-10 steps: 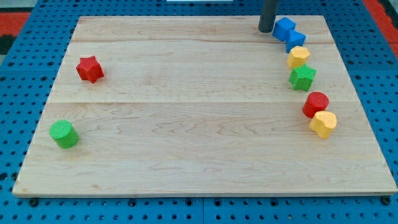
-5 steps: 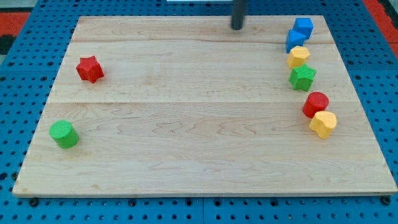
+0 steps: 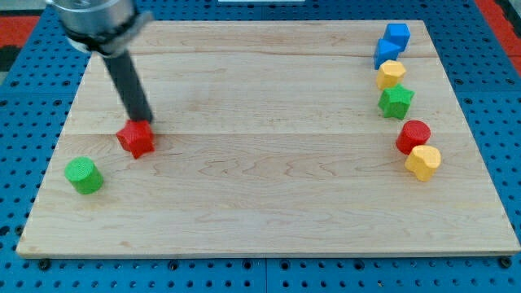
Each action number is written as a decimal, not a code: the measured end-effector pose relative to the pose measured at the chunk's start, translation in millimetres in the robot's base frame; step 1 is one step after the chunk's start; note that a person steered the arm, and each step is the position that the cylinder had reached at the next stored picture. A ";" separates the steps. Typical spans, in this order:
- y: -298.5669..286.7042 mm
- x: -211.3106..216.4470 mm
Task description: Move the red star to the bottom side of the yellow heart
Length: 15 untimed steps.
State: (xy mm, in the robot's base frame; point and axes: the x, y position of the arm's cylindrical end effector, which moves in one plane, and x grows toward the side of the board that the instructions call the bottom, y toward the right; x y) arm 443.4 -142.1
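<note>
Eight coloured blocks lie on the wooden board (image 3: 269, 195) in the single camera view, all placed here relative to the red star (image 3: 136, 139). The red star sits in the board's left part, roughly midway between its top and bottom edges. My tip (image 3: 143, 120) meets the star's upper edge, appearing to touch it, with the dark rod rising from there toward the view's upper left; as a plain rod it clamps nothing and merely presses against the block. The green cylinder (image 3: 83, 176) lies near the star, toward the view's lower left, apart from it. The remaining six blocks form a curved column far to the view's right of the star, well apart from it. Highest in that column are two blue blocks (image 3: 391, 43), touching each other, their shapes hard to make out. Below them follow a yellow block (image 3: 391, 74), a green star (image 3: 396, 102), and a red cylinder (image 3: 413, 135). The yellow heart (image 3: 422, 162) closes the column, touching the red cylinder and lying slightly lower in the view than the red star.
</note>
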 end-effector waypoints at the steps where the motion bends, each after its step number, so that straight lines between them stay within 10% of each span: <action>1: 8.3 17.0; 3: -76.5 24.7; 5: 119.7 87.2; 8: -44.9 33.5; 10: 192.9 48.8; 15: 332.3 103.1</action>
State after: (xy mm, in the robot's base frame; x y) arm 546.5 190.2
